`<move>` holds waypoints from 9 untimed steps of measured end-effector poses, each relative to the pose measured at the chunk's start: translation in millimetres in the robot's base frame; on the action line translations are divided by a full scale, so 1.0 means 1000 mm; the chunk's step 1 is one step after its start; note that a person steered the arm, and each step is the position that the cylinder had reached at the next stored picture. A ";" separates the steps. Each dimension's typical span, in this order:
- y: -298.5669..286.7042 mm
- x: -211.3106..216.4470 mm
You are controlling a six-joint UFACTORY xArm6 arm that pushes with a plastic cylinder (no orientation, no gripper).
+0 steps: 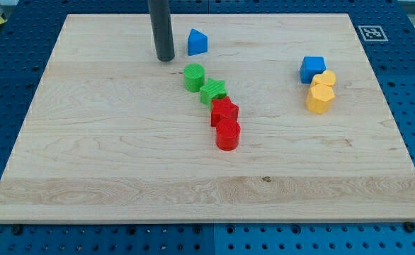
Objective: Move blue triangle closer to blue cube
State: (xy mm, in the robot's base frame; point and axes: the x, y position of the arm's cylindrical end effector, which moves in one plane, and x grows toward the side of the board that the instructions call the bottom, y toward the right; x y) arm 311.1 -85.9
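Note:
The blue triangle (197, 42) lies near the view's top, a little left of centre. The blue cube (311, 69) lies at the view's right, well apart from the triangle. My tip (165, 58) stands on the board just left of the blue triangle and slightly below it, with a small gap between them.
Two yellow blocks (321, 92) sit right below the blue cube, touching it. A green cylinder (194, 76), a green star (212, 92), a red star (224, 110) and a red cylinder (228, 134) form a diagonal chain in the middle of the wooden board (87, 156).

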 end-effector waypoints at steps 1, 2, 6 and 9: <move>0.000 -0.029; 0.015 -0.046; 0.044 -0.056; 0.047 -0.032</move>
State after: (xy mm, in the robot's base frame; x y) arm 279.3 -39.2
